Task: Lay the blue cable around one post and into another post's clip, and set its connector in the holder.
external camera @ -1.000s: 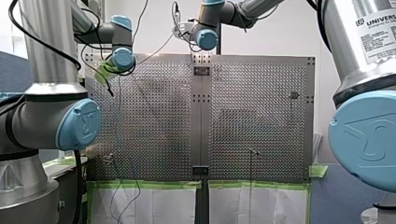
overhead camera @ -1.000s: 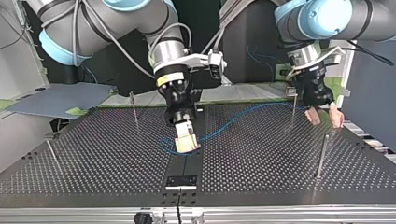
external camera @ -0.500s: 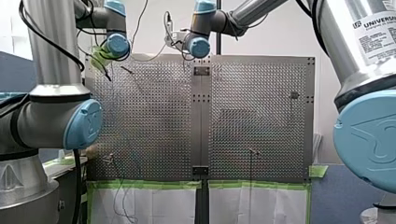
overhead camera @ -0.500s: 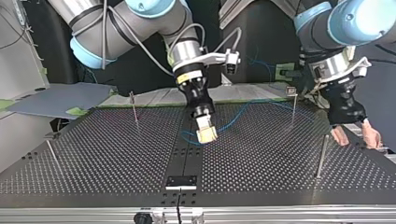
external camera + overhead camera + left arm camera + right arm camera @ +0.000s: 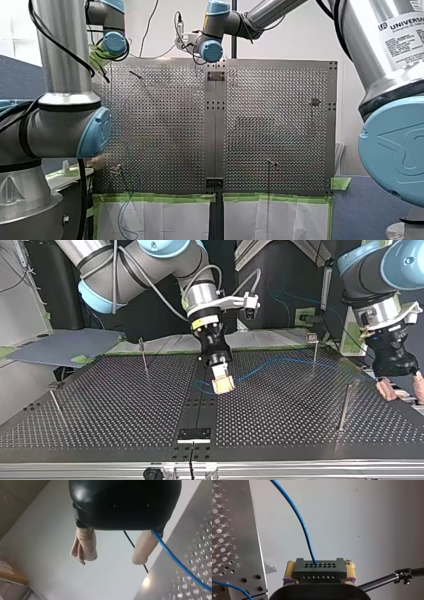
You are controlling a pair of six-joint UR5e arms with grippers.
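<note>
Left arm (image 5: 381, 271) outward, connector (image 5: 319, 571) between right jaws

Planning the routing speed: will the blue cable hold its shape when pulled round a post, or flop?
Probably floppy: the blue cable trails in loose waves over the table. Likely light and a little springy: it arcs smoothly out of the connector clamped in my right pincer.
</note>
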